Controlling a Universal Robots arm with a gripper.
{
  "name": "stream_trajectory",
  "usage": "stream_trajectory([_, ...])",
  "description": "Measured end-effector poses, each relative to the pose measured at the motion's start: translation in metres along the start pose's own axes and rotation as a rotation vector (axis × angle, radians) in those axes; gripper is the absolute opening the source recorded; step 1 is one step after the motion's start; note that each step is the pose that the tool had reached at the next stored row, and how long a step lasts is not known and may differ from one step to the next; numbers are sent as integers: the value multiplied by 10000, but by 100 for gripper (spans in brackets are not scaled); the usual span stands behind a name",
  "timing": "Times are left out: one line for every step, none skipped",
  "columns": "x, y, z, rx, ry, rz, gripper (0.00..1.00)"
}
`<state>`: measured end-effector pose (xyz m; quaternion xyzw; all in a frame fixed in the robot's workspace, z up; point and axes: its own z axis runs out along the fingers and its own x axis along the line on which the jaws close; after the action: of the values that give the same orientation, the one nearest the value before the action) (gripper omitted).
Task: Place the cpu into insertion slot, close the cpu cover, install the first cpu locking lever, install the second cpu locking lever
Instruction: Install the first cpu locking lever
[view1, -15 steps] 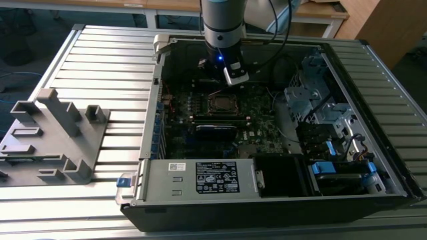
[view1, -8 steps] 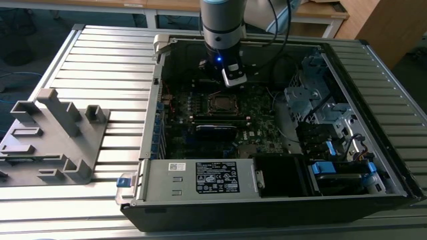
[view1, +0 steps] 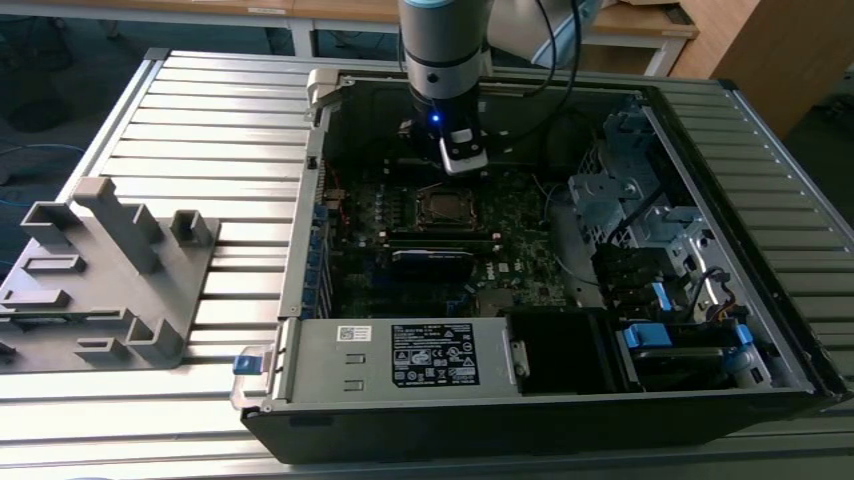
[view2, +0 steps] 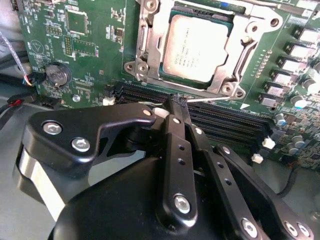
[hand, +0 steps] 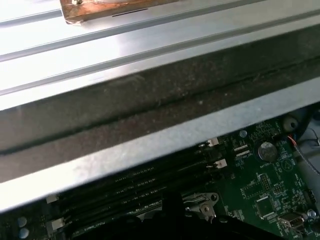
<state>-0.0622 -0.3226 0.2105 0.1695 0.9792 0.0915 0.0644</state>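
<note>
Room first: in the exterior view the case (view1: 300, 250) lies open on the slatted table (view1: 200, 130). I reach down into it close to its far wall (view1: 534, 90), and my gripper (view1: 463, 160) hangs over the board (view1: 521, 270). The drive cage (view1: 627, 190) stands well apart on the exterior view's right. The power supply (view1: 400, 355) takes up the near end, and a grey fixture (view1: 107, 270) sits outside the case on the exterior view's left. In the first wrist view a bare metal case edge (hand: 150, 140) runs just beside the memory slots (hand: 135, 197), so that side is tight. A round battery (hand: 266, 150) lies flat on the board past their ends. In the second wrist view my fingers (view2: 172, 145) are drawn together with nothing between them. Their joined tip, the gripper (view2: 177, 102), hovers over the memory slots (view2: 225, 125), near the socket's edge and not touching it. The battery (view2: 57, 74) sits well off to one side, with low green board between. The cpu (view2: 197, 47) sits squarely in the slot (view1: 441, 207), its dull silver-grey face up and level. The cover (view2: 150, 45) is down around it. Its thin silver frame borders the chip on the sides I can see, and the face shows through the large window. Screw heads mark the frame's corners. I cannot tell whether the levers are latched.
</note>
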Motion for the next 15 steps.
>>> stream_trajectory([1, 2, 2, 6, -11, 54, 11])
stream_trajectory([2, 5, 3, 11, -21, 104, 11])
stream_trajectory([3, 8, 5, 16, -31, 152, 11])
stream_trajectory([5, 10, 7, 20, -41, 199, 11])
stream_trajectory([6, 13, 8, 24, -50, 243, 11])
stream_trajectory([7, 16, 10, 27, -57, 283, 11])
stream_trajectory([8, 18, 11, 30, -65, 322, 11])
stream_trajectory([9, 20, 12, 34, -75, 371, 11])
stream_trajectory([10, 21, 15, 37, -88, 432, 11])
stream_trajectory([10, 23, 16, 43, -101, 495, 11])
stream_trajectory([11, 24, 17, 51, -113, 556, 11])
stream_trajectory([12, 25, 19, 57, -126, 620, 11])
stream_trajectory([12, 25, 21, 63, -144, 706, 11])
stream_trajectory([12, 25, 22, 74, -165, 809, 11])
stream_trajectory([12, 25, 24, 85, -187, 915, 11])
